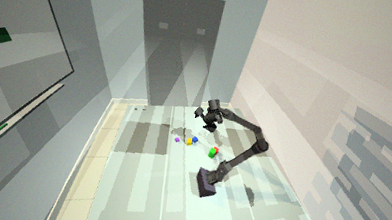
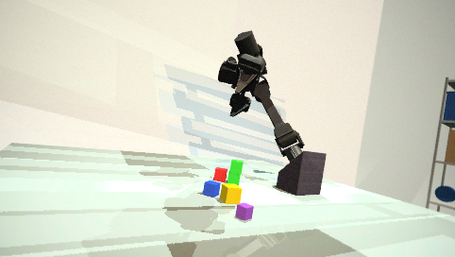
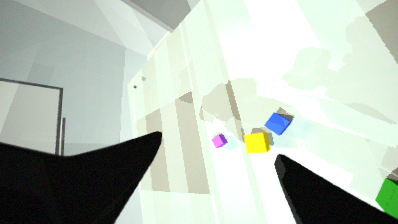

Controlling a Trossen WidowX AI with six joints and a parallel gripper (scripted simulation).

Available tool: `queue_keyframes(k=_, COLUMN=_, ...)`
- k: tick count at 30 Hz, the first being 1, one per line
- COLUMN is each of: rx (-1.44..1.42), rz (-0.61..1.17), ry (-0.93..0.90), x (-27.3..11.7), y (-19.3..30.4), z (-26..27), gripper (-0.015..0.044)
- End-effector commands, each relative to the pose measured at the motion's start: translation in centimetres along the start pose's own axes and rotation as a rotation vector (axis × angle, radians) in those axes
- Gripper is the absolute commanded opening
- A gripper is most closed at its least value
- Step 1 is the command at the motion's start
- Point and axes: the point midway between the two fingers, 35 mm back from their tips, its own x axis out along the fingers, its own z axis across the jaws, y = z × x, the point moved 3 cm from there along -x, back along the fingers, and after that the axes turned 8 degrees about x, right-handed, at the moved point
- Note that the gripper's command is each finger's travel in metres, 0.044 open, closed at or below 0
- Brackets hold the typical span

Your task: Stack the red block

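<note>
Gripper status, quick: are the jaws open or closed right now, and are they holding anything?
Gripper: open wide, holding nothing, up in the air above the blocks; the red block sits on the table beside the green tower.

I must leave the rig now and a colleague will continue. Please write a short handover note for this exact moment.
Hand: open, holding nothing, raised high above the blocks and pointing down toward the table.
Red block: on the table, right beside the green tower, not grasped.
Green tower: upright, nothing on top.
Blue block, yellow block and purple block lie in front of them.
Done: nothing stacked yet.
Left: lower to the red block, grasp it, lift, set it on the tower, release without tipping it.
</note>
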Motion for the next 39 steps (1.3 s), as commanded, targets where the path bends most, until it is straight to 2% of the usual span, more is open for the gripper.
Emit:
queue_keyframes(k=1, rx=0.009, rz=0.010, ry=0.139, x=1.1, y=-1.1, z=-3.7, gripper=0.0440)
queue_keyframes(k=8, rx=0.023, rz=0.057, ry=0.410, x=2.0, y=-3.0, z=-11.0, gripper=0.0440)
queue_keyframes(k=16, rx=0.028, rz=0.135, ry=0.665, x=1.3, y=-4.1, z=-18.2, gripper=0.0440)
queue_keyframes(k=23, rx=0.028, rz=0.142, ry=0.682, x=1.1, y=-4.2, z=-18.8, gripper=0.0440)
queue_keyframes(k=32, rx=0.028, rz=0.140, ry=0.682, x=4.9, y=-3.6, z=-22.0, gripper=0.0440)
queue_keyframes(k=39, rx=0.028, rz=0.139, ry=0.683, x=5.2, y=-3.6, z=-22.5, gripper=0.0440)
